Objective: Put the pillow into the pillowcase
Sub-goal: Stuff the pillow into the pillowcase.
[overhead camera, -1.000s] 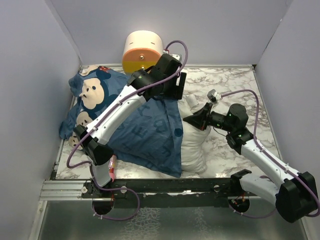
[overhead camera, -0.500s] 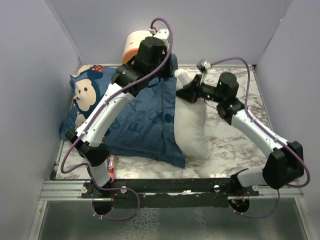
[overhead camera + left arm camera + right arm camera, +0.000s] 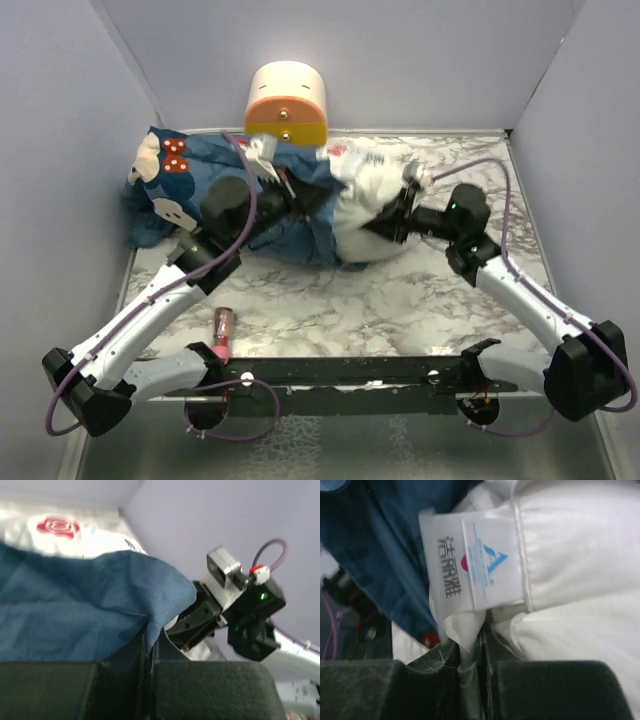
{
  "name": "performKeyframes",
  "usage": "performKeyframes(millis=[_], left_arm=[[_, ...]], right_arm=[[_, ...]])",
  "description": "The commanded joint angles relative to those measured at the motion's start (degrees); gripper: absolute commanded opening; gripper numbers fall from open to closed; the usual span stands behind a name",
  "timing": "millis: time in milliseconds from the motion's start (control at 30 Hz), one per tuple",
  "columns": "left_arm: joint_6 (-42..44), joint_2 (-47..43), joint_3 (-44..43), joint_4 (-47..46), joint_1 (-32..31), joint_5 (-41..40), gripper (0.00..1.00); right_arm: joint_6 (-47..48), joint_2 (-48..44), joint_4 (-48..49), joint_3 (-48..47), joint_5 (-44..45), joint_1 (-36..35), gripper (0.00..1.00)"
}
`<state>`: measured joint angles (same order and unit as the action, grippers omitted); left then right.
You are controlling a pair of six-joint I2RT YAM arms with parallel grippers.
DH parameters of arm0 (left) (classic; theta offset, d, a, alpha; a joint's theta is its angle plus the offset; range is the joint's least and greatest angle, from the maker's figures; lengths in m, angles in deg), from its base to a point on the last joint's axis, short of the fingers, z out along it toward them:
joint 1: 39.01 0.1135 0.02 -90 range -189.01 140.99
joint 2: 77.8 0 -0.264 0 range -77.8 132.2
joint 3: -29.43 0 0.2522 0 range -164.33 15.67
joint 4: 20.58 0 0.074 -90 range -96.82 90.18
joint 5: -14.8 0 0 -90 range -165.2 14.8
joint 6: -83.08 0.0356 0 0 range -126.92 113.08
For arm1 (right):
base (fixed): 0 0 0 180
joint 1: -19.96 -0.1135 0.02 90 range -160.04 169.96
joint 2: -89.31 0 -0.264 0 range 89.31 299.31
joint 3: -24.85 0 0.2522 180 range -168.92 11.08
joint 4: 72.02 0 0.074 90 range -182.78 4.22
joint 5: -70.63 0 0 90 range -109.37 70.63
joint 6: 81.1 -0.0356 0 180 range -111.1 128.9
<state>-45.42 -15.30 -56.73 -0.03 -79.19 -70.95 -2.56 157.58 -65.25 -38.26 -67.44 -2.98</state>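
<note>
Above the back of the tabletop (image 3: 420, 290): pillow (image 3: 365, 200) is partly inside pillowcase (image 3: 185, 180), tagged end outside.
Left gripper (image 3: 150, 647): clenched on the pillowcase hem.
Right gripper (image 3: 482, 647): clenched on the pillow seam under the label (image 3: 487, 562).
Step tip: keep the hem taut and open, then push the pillow left, deep into the sack (a pinch at the tag may slip).
Change: half a second back both arms held the bundle lower; now it's higher and the case is bunched at left.
</note>
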Motion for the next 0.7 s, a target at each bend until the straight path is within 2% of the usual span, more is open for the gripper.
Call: performKeyframes(millis=[0, 67, 133, 233, 333, 433, 533, 667], left_arm=[[-18.4, -3.4, 21.4, -18.7, -3.8, 10.6, 0.00], [-18.7, -6.3, 25.4, -16.6, -7.5, 7.3, 0.00], [-18.8, -9.4, 27.0, -13.8, -8.5, 5.3, 0.00], [-16.3, -13.0, 25.5, -6.9, -8.5, 4.4, 0.00], [-14.3, -14.9, 24.9, -3.6, -8.5, 6.5, 0.00], [-14.7, -15.9, 26.1, -3.3, -8.5, 9.1, 0.00], [-16.1, -17.0, 27.2, -4.6, -8.5, 11.8, 0.00], [-16.9, -19.3, 28.5, -3.5, -8.5, 12.1, 0.00]], right_arm=[[1.8, -9.5, -19.3, 14.4, -6.0, -0.4, 0.22], [0.7, -17.2, -24.4, 16.2, -6.1, -0.4, 0.34], [-0.9, -24.0, -28.6, 14.5, -6.1, -0.4, 0.44], [-0.5, -27.2, -34.5, 2.4, -5.9, -0.4, 0.59], [5.9, -20.5, -44.7, -13.0, -1.8, -0.4, 0.75], [12.4, -10.7, -51.1, -20.7, 3.5, -0.4, 0.86], [16.6, -4.1, -51.4, -23.2, 6.8, -0.4, 0.90], [17.9, 3.0, -49.3, -22.6, 2.3, -0.7, 0.88]])
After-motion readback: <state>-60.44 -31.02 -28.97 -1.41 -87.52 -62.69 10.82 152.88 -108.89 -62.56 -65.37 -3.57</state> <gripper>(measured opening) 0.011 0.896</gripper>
